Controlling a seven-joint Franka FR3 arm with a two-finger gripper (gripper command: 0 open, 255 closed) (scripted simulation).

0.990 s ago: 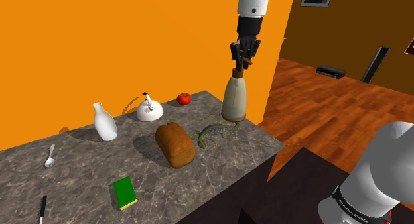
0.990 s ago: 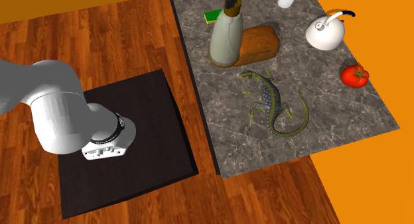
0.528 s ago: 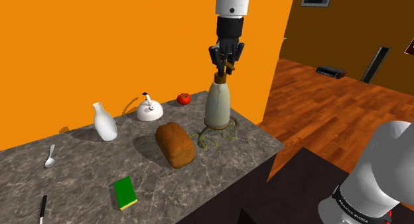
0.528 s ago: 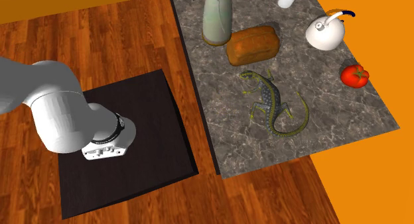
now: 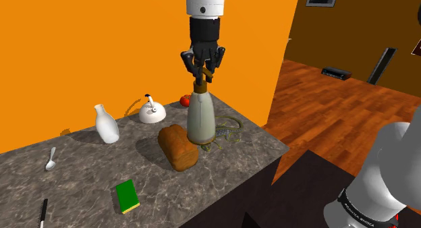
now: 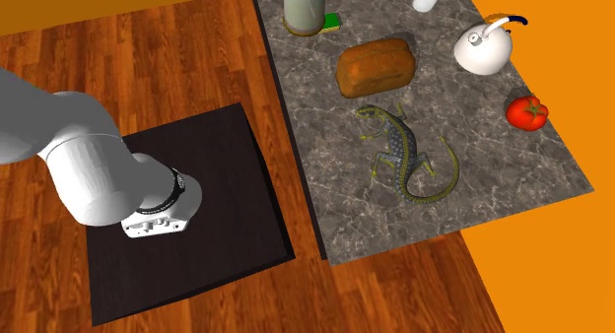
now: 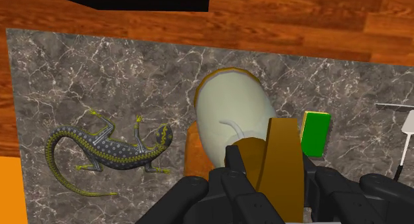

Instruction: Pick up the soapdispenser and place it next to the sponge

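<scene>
A pale, cream-coloured soap dispenser (image 5: 201, 119) with a brown pump hangs in the air above the dark marble counter (image 5: 81, 186). My gripper (image 5: 202, 65) is shut on its pump from above. In the wrist view the dispenser (image 7: 232, 120) hangs from the black fingers (image 7: 229, 183), over the loaf, with the green sponge (image 7: 316, 133) beyond it. The sponge (image 5: 126, 195) lies flat near the counter's front edge, towards the shoulder view's left. In the second exterior view the dispenser (image 6: 304, 6) overlaps the sponge (image 6: 334, 22) at the top edge.
A brown bread loaf (image 5: 177, 147) lies just left of the dispenser. A toy lizard (image 6: 406, 154), white kettle (image 5: 152, 112), tomato (image 5: 186, 100), white vase (image 5: 106, 123), spoon (image 5: 50, 159) and knife (image 5: 42, 212) share the counter. An orange wall stands behind; wooden floor lies past the counter's edge.
The arm has carried the dispenser leftwards in the shoulder view, from the lizard to the loaf.
</scene>
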